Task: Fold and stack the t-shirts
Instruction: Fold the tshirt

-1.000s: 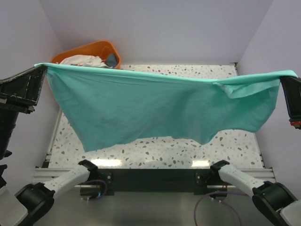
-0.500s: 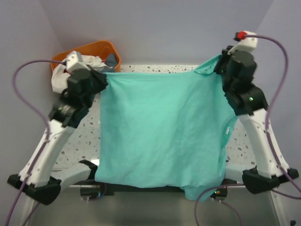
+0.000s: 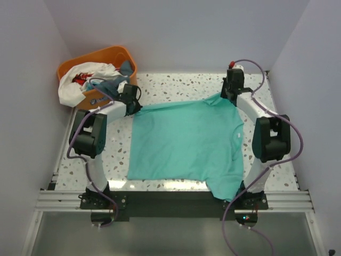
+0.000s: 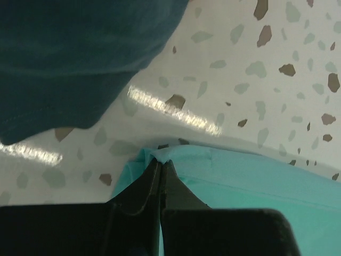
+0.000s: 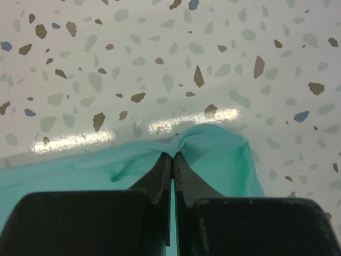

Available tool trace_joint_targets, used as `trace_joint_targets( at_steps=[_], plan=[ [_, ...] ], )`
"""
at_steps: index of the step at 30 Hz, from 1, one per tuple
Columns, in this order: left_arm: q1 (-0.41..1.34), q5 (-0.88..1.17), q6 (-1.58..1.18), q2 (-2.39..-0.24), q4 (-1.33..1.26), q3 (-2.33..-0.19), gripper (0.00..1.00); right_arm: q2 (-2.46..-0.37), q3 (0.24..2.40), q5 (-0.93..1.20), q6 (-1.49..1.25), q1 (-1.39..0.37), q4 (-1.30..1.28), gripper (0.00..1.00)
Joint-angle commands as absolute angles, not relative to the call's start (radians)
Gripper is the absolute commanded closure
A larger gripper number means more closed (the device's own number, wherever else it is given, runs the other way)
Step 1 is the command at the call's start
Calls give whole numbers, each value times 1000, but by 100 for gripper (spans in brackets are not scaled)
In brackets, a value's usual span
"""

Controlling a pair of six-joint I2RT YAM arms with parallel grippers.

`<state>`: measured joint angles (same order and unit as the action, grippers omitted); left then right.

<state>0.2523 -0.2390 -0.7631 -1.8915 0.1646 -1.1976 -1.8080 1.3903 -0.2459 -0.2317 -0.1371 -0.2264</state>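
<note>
A mint green t-shirt (image 3: 186, 141) lies spread on the speckled table (image 3: 176, 85), its near right corner hanging over the front. My left gripper (image 3: 134, 105) is low at the shirt's far left corner, shut on the cloth (image 4: 160, 156). My right gripper (image 3: 230, 95) is low at the far right corner, shut on a pinch of the cloth (image 5: 178, 145). More t-shirts, white (image 3: 69, 85), dark teal-grey (image 3: 125, 68) and a bit of red, fill the orange basket (image 3: 114, 53). A dark teal-grey cloth (image 4: 64, 58) fills the top left of the left wrist view.
The orange basket stands at the table's far left corner, just beyond the left gripper. Grey walls (image 3: 176, 26) close in the back and both sides. A metal rail (image 3: 170, 198) runs along the near edge between the arm bases.
Both arms have swung down and away from the camera, carrying the shirt from stretched high in the air to lying flat on the table. Both grips stayed shut.
</note>
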Motion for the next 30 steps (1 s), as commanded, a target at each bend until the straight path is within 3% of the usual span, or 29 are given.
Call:
trace_joint_targets(
  at_steps=[1,4,9,20,30],
  plan=[
    [241,-265,-716,-1943,89,-1343,100,-1856,1485,-178,-247,-126,-117,100],
    [227,-276,-704,-2003,104,-1374,100,-1913,1558,-172,-230,-126,-179,100],
    [225,-244,-693,-2010,106,-1355,100,-1879,1502,-175,-250,-124,-216,100],
    [227,-201,-689,-1803,120,-1174,100,-1594,1237,-132,-357,-129,-436,100],
    [229,-126,-730,-1566,64,-882,100,-1340,999,-146,-400,-135,-589,100]
  ],
)
